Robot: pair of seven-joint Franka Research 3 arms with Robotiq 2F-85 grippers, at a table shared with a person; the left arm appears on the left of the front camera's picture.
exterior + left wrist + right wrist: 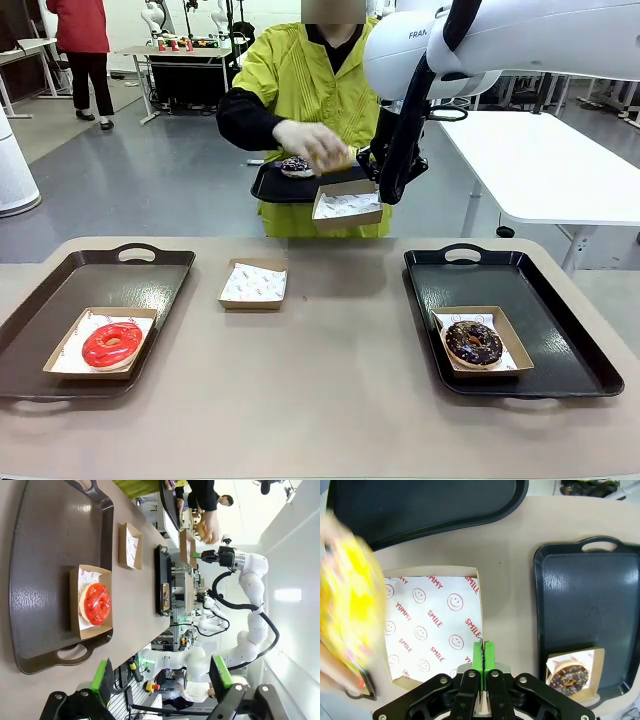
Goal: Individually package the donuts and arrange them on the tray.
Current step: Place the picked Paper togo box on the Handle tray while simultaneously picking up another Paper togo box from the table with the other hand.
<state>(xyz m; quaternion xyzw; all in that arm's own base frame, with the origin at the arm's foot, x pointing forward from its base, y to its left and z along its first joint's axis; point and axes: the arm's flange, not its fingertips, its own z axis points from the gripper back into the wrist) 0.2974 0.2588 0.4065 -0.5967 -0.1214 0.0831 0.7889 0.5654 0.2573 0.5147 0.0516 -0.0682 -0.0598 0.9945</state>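
Your right end effector (482,652): pinched on the rim of the box (430,625), off the counter | yellow donut (347,595): in the person's hand (312,143), just beside the box | purple donut (296,165): on the person's tray (265,190), behind the box | red donut (112,344): boxed, lower left | chocolate donut (473,342): boxed, lower right | your left end effector (161,676): spread wide, well apart from the box

You're seeing your right gripper (482,649) pinching the edge of a square brown cardboard box (430,571) with a white smiley-printed paper liner (427,625). A blurred yellow-iced donut (345,595) is hovering at the box's left side. A chocolate sprinkled donut (569,676) is sitting boxed on a black plastic tray (580,595).
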